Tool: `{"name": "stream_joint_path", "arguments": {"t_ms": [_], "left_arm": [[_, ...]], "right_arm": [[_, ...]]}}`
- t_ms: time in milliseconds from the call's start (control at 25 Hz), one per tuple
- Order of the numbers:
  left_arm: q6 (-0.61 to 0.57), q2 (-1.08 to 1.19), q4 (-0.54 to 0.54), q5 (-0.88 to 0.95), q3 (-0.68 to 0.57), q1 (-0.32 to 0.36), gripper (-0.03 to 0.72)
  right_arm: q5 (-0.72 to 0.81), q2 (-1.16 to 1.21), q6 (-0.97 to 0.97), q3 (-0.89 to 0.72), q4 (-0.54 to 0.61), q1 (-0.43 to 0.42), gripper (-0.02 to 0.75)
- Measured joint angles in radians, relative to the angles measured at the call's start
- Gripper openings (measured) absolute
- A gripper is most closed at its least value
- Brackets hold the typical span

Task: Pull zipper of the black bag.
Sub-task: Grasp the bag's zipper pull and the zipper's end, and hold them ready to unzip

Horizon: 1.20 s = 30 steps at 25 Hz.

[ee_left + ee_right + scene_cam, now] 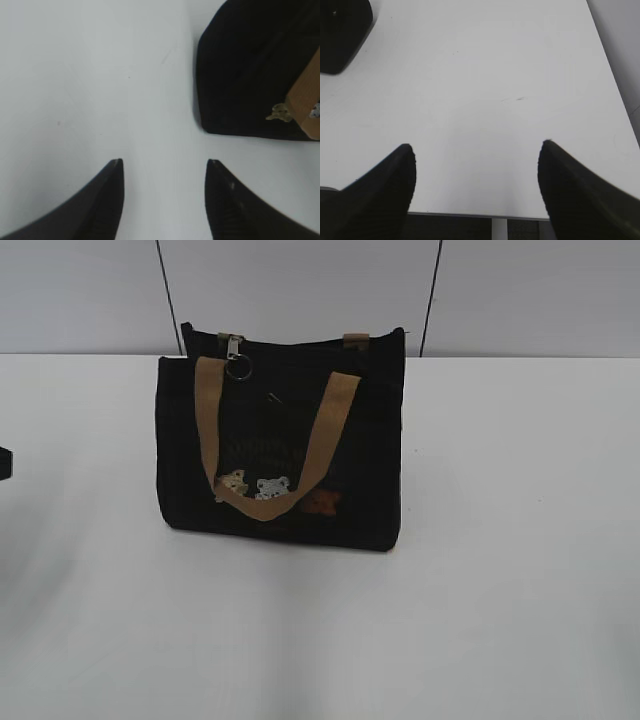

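Note:
The black bag stands upright in the middle of the white table, with tan handles and small animal patches on its front. Its silver zipper pull with a ring hangs at the top left of the bag. In the left wrist view the bag's lower corner shows at the upper right, and my left gripper is open and empty over bare table, short of it. In the right wrist view my right gripper is open and empty over bare table, and a corner of the bag shows at the upper left.
The white table meets a grey wall behind the bag. A dark object shows at the far left edge of the exterior view. The table's edge and right side show in the right wrist view.

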State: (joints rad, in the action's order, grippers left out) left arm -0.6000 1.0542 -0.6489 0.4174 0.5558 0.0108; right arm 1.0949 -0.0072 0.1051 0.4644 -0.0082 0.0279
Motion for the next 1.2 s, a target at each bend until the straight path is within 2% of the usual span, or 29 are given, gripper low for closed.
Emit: {"name": "stream_joint_path", "arguments": {"t_ms": [120, 320, 400, 680, 800, 920, 1200], "left_arm": [[-0.223, 0.081, -0.206, -0.003, 0.000, 0.000, 0.392], [-0.660, 0.189, -0.541, 0.036, 0.010, 0.000, 0.391], [-0.836, 0.234, -0.625, 0.097, 0.022, 0.001, 0.391], [-1.271, 0.373, -0.808, 0.169, 0.059, 0.001, 0.401], [-1.413, 0.441, -0.877, 0.191, 0.090, 0.001, 0.404], [-1.492, 0.515, -0.923, 0.241, 0.134, 0.001, 0.424], [-1.528, 0.672, -0.959, 0.357, 0.247, 0.001, 0.488]], "right_arm": [[0.000, 0.000, 0.000, 0.000, 0.000, 0.000, 0.575], [0.000, 0.000, 0.000, 0.000, 0.000, 0.000, 0.575], [0.000, 0.000, 0.000, 0.000, 0.000, 0.000, 0.575], [0.000, 0.000, 0.000, 0.000, 0.000, 0.000, 0.575], [0.000, 0.000, 0.000, 0.000, 0.000, 0.000, 0.575], [0.000, 0.000, 0.000, 0.000, 0.001, 0.000, 0.575], [0.000, 0.000, 0.000, 0.000, 0.001, 0.000, 0.575]]}}
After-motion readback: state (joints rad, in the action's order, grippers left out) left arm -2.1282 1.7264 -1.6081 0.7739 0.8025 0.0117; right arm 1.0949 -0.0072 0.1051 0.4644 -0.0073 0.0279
